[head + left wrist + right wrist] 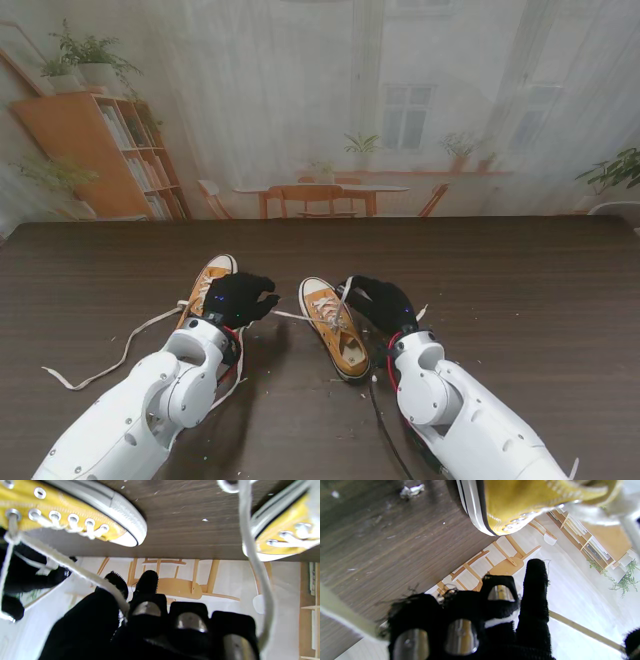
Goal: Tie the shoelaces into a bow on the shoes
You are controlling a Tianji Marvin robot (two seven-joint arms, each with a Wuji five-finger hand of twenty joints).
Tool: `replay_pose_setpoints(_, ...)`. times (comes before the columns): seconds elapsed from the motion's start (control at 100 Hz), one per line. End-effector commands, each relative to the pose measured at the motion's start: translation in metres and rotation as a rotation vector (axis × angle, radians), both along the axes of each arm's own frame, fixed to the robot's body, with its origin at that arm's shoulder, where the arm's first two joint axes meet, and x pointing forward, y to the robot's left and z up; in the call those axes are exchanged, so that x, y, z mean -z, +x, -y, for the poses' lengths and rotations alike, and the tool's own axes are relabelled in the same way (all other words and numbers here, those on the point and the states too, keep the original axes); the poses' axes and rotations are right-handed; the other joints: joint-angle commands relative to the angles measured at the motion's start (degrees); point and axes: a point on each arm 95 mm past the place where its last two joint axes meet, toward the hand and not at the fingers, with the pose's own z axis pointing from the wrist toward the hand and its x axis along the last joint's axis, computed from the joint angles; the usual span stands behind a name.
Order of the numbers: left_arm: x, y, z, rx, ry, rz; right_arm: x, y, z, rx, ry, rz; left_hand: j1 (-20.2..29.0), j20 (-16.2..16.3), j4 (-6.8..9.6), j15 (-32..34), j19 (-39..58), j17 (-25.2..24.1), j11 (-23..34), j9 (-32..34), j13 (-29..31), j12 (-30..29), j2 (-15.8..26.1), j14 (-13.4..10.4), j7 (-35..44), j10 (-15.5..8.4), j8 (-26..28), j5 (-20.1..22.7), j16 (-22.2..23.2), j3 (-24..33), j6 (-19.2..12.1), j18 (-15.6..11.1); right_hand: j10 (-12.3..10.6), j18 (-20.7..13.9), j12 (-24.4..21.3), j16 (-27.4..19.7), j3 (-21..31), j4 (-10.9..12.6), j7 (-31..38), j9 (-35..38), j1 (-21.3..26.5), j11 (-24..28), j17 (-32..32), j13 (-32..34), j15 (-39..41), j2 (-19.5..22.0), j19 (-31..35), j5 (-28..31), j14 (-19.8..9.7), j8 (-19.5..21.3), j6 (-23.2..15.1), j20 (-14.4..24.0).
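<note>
On the desk (520, 290), the right shoe (335, 325) lies between both hands, toe away from me. The left hand (238, 297) pinches one lace (290, 316) pulled leftward; the right hand (380, 300) closes its fingers (535, 592) on the other lace (343, 295), raised over the eyelets.

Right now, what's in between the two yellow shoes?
In the stand's view, bare dark table and one white lace stretched from the right shoe to the left hand, which hides part of the left shoe.
</note>
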Motion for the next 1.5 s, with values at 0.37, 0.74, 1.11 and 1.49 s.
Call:
replay_pose_setpoints(0.37,-0.022,-0.002,-0.011,0.026,0.271,-0.343,0.002,-0.004,0.009,0.006,-0.016,-0.01,1.42,-7.77,1.87,-0.38,12.68,1.28,-0.29,2.73,1.84,-2.4,-8.17,-3.15,-1.13,-1.84,-0.65,-0.58,-0.13,9.13,-0.49,-8.57,0.53,0.3,1.13,1.46,-3.54,-2.69,-0.81,3.26,0.59,0.54,1.46,0.91,4.77,-2.27,16.94,1.19,-1.3,-0.48,-0.47,1.51)
replay_pose_setpoints(0.74,-0.025,-0.009,-0.008,0.169,0.059,-0.731,-0.001,-0.002,0.011,0.007,-0.016,-0.003,4.18,-11.44,1.73,-3.79,9.82,0.78,-3.54,2.93,1.87,-2.9,-9.36,-2.42,10.68,-1.84,4.33,-3.72,-0.7,3.73,-3.65,-5.66,0.52,0.23,1.2,1.79,-3.41,-2.76,-0.8,3.33,0.96,0.52,1.47,0.93,4.68,-2.63,16.94,1.47,-1.31,-0.5,-0.51,1.72)
replay_pose_setpoints(1.11,-0.012,-0.013,-0.009,0.267,-0.185,-1.006,-0.003,-0.001,0.009,0.004,-0.017,0.001,4.32,-13.19,1.72,-5.22,8.76,0.53,-5.42,3.03,1.87,-3.03,-8.56,-2.11,19.83,-1.16,3.99,-5.33,-0.83,-2.51,-5.48,-4.37,0.53,0.23,1.22,1.98,-3.4,-2.81,-0.75,3.5,1.31,0.5,1.47,0.93,4.67,-2.81,16.94,1.89,-1.26,-0.5,-0.76,1.76)
replay_pose_setpoints(1.49,0.022,-0.02,0.004,0.263,-0.697,-1.176,-0.002,-0.001,0.009,0.003,-0.019,-0.001,6.29,-13.94,1.34,-6.6,8.0,0.23,-7.29,2.48,1.89,-1.75,-2.38,0.65,19.98,1.11,2.75,-4.11,-0.99,-11.31,-7.13,0.03,0.5,0.31,1.25,2.06,-3.4,-2.79,-0.68,3.5,1.89,0.48,1.47,0.94,4.6,-3.39,16.94,2.09,-1.23,-0.48,-1.15,1.81)
